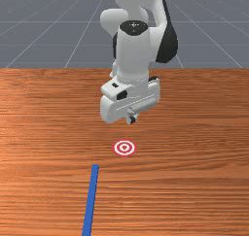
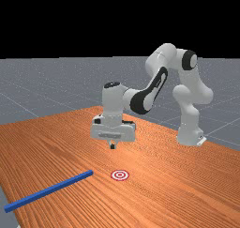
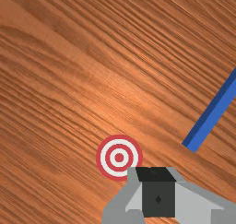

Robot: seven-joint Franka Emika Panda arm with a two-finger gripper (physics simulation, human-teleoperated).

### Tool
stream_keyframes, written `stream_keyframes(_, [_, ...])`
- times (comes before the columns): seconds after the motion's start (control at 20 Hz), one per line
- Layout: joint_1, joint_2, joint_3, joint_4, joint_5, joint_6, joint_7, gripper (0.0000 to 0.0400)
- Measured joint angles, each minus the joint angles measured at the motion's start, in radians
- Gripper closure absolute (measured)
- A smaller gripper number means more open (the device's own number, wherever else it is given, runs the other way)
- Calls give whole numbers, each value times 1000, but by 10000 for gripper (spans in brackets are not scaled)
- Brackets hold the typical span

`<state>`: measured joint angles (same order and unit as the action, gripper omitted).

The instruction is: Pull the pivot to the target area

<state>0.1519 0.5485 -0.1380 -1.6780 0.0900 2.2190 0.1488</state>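
One blue bar (image 1: 91, 198) lies on the wood counter (image 1: 194, 133), outside the red-and-white bullseye target (image 1: 124, 147). In the front view its closer end sits at 8 o'clock from the target, near it but apart, and the bar runs from there toward 6 o'clock. In the far view it stretches toward 8 o'clock. The tool (image 1: 131, 119) hangs above the counter, clenched on itself, roughly at 12 o'clock from the target in the front view, apart from the bar.
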Motion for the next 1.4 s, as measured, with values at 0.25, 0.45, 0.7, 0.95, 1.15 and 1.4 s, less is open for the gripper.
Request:
stream_keyframes(0.25, [6, 0, -10, 6, 6, -8, 49, 400])
stream_keyframes(0.45, [47, 79, -73, 133, 60, -64, 411, 400])
stream_keyframes(0.7, [41, 156, -82, 261, 75, -117, 467, 400])
stream_keyframes(0.95, [43, 164, -135, 262, 118, -121, 689, 400])
stream_keyframes(1.15, [17, 243, -158, 399, 146, -182, 830, 400])
stream_keyframes(1.4, [-28, 317, -183, 519, 179, -234, 953, 400])
